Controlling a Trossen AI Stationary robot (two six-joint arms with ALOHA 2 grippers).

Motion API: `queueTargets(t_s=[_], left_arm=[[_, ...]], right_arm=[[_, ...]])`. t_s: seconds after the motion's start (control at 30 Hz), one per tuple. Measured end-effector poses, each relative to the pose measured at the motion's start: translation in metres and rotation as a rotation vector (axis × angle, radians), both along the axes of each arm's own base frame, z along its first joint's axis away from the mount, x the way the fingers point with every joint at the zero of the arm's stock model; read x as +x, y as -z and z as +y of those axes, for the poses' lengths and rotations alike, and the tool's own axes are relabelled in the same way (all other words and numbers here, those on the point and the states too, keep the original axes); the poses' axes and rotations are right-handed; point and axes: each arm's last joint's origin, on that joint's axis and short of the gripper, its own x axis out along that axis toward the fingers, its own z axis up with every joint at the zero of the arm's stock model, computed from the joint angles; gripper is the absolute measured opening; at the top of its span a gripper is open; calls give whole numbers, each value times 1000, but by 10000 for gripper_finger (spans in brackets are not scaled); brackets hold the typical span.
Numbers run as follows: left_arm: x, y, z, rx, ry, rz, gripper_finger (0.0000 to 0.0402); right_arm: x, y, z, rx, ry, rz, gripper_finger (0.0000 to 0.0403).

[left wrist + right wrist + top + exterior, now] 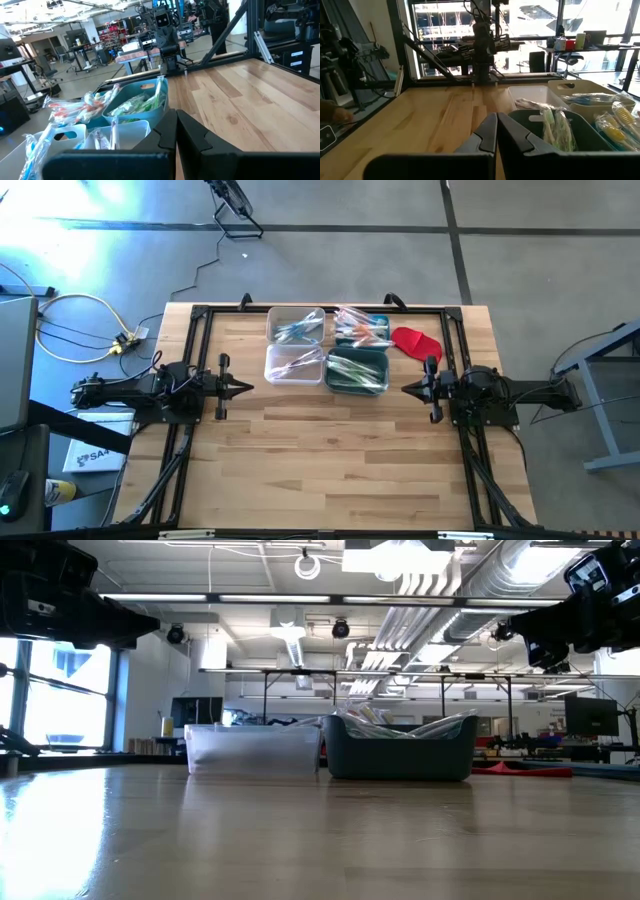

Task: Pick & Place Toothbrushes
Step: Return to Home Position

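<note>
While both arms lie low at opposite sides of the bench (330, 470), the left claw (243, 388) and the right claw (407, 389) point at each other, each narrow, fingers pressed together and gripping nothing. Between them, nearer the far edge, four bins stand in a tight square holding the toothbrushes (357, 370): green in the dark teal bin (356, 391), orange in the teal-blue bin (345, 313) behind it, others in two clear bins (269, 365). A red piece (415, 342) lies just beside the bins
</note>
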Motion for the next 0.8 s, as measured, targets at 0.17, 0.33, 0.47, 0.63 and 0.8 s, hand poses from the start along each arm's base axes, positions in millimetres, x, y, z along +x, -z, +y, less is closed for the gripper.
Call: queueTargets(t_s=[0.17, 0.33, 0.47, 0.63, 0.8], left_arm=[[0, 0, 0, 0, 0, 0, 0], [0, 0, 0, 0, 0, 0, 0], [0, 0, 0, 0, 0, 0, 0], [0, 0, 0, 0, 0, 0, 0], [0, 0, 0, 0, 0, 0, 0]], right_arm=[[0, 0, 0, 0, 3, -4, 4], [0, 0, 0, 0, 3, -5, 4], [0, 0, 0, 0, 3, -6, 4], [0, 0, 0, 0, 3, -6, 4], [0, 0, 0, 0, 3, -7, 4]])
